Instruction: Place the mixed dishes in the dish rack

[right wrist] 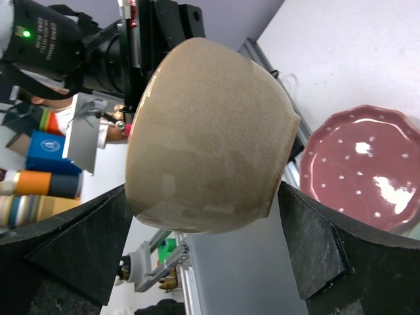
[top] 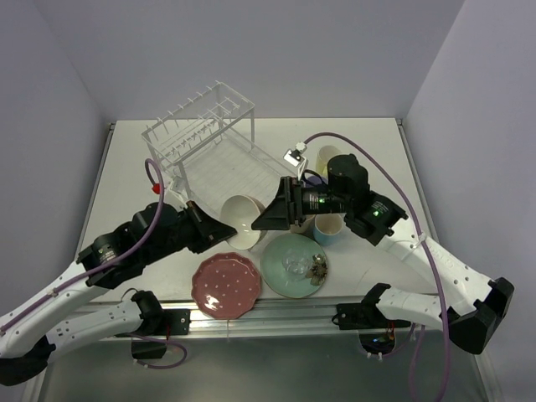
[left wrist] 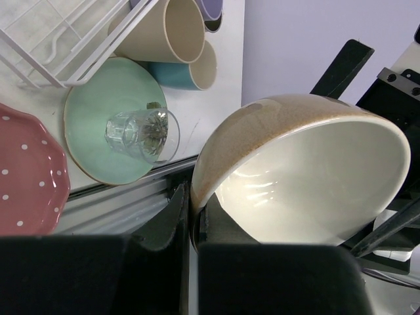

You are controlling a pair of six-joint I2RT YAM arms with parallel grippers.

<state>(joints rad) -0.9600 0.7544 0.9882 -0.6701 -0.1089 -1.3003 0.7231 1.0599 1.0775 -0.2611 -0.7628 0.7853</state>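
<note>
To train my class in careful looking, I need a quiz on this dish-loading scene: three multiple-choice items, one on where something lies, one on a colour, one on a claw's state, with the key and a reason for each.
1. Where does the small glass lie?
A) in the cream bowl
B) on the mint-green plate
C) on the dotted plate

2. What colour is the dotted plate?
A) yellow
B) pink-red
C) black

3. How is the left claw?
A) shut on the cream bowl's rim
B) open and empty
C) shut on the small glass

Key:
1 B, it rests on the green surface.
2 B, white dots show on pink-red.
3 A, it pinches the rim.
</note>
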